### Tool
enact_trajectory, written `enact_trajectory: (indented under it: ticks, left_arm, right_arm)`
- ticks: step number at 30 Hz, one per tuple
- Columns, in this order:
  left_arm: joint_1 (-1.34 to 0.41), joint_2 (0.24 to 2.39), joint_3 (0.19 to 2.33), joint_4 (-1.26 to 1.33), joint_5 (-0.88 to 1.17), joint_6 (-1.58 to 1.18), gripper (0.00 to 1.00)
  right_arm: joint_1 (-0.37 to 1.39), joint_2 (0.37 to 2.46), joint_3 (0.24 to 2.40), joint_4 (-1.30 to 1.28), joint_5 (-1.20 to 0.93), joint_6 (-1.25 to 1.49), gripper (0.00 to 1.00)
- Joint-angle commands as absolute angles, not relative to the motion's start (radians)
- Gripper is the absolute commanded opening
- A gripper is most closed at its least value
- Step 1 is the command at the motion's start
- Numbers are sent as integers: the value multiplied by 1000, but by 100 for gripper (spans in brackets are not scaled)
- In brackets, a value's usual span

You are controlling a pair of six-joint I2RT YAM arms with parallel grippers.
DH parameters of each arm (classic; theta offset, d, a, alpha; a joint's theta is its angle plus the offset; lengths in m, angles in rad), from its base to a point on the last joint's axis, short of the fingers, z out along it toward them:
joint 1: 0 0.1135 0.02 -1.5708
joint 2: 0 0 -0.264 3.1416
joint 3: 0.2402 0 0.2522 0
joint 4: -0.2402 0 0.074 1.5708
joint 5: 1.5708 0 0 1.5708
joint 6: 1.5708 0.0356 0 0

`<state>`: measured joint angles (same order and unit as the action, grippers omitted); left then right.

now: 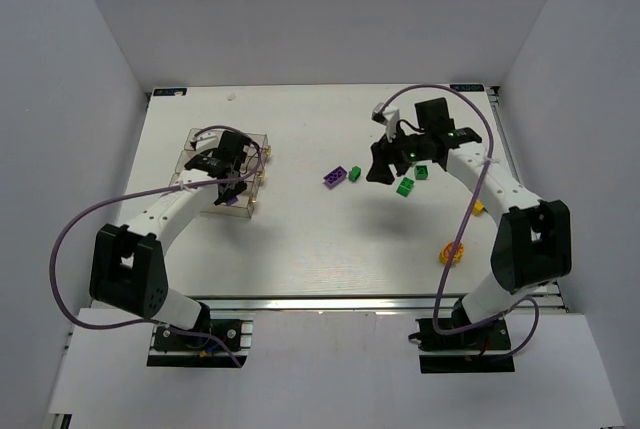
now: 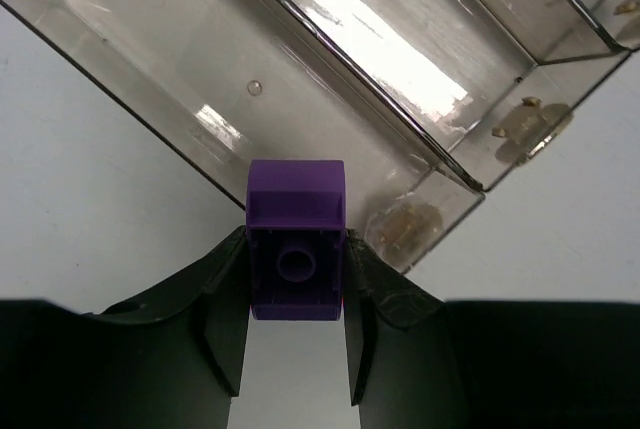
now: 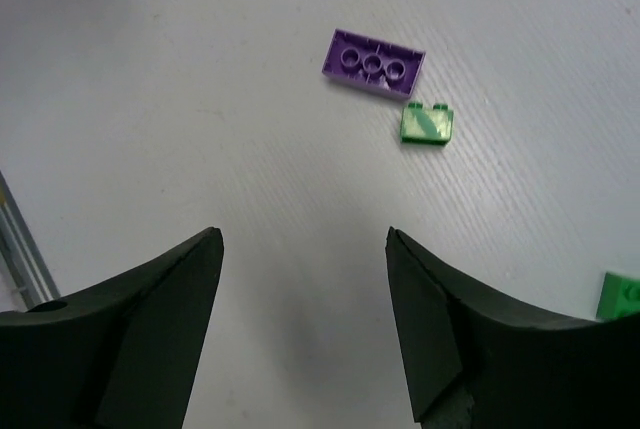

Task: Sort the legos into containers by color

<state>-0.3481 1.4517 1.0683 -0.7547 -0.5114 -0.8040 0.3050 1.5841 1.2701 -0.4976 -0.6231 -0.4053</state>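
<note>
My left gripper (image 2: 296, 284) is shut on a purple lego (image 2: 296, 244), underside toward the camera, just above the near edge of the clear containers (image 2: 330, 79). In the top view the left gripper (image 1: 230, 189) hovers over the near end of the container row (image 1: 262, 141). My right gripper (image 3: 304, 239) is open and empty above bare table. A flat purple lego (image 3: 373, 62) and a small green lego (image 3: 427, 123) lie ahead of it. In the top view the right gripper (image 1: 385, 171) is just right of that purple lego (image 1: 336, 176).
More green legos (image 1: 405, 186) (image 1: 423, 171) lie under and beside the right gripper. Yellow-orange legos (image 1: 452, 252) (image 1: 478, 207) lie near the right arm. The container compartments seen in the left wrist view hold nothing. Another green lego (image 3: 622, 296) shows at the right edge of the right wrist view.
</note>
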Motion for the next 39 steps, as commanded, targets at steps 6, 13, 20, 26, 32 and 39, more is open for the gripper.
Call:
enact_trajectory:
  ticks: [6, 13, 20, 26, 32, 39]
  left_arm:
    - [-285, 1522, 1143, -677, -488, -735, 27]
    - [-256, 1499, 1103, -670, -437, -741, 70]
    - [-256, 1404, 1078, -678, -397, -759, 86]
    - [-256, 1229, 1088, -722, -359, -770, 86]
    - [-265, 999, 1013, -749, -295, -805, 86]
    - [-265, 813, 943, -857, -305, -871, 87]
  right_arm:
    - [391, 1758, 1448, -543, -618, -613, 74]
    - [422, 1864, 1537, -544, -644, -900, 82]
    - [428, 2015, 1652, -719, -664, -1467, 89]
    - [456, 2209, 1890, -927, -650, -1692, 88]
    - [491, 2328, 2032, -977, -611, -1730, 86]
    - [517, 2385, 2065, -1100, -552, -1792, 72]
